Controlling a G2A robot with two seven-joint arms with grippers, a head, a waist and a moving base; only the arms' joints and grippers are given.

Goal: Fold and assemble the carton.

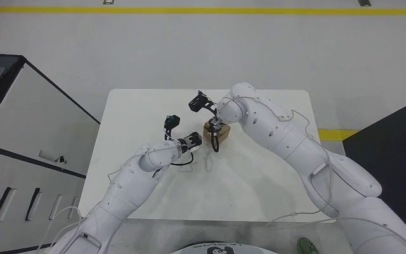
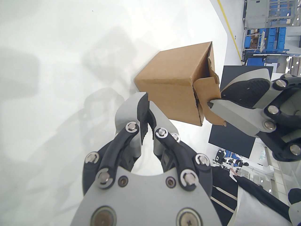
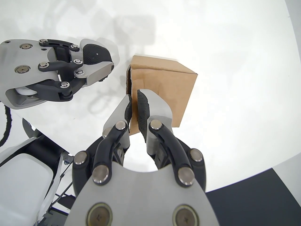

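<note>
the carton (image 2: 171, 88) is thin brown corrugated board, so it is probably light. it looks fairly stiff across its panels but easy to crease or tear at the flaps, so panel edges and folded corners seem the safest hold. it stands near the middle of the surface (image 1: 266, 190), a little toward the far edge. the right gripper (image 3: 134, 99) is pinched onto a loose end flap (image 2: 208, 90). the left gripper (image 2: 148, 110), fingers together and holding nothing, sits just beside the carton's side wall.
</note>
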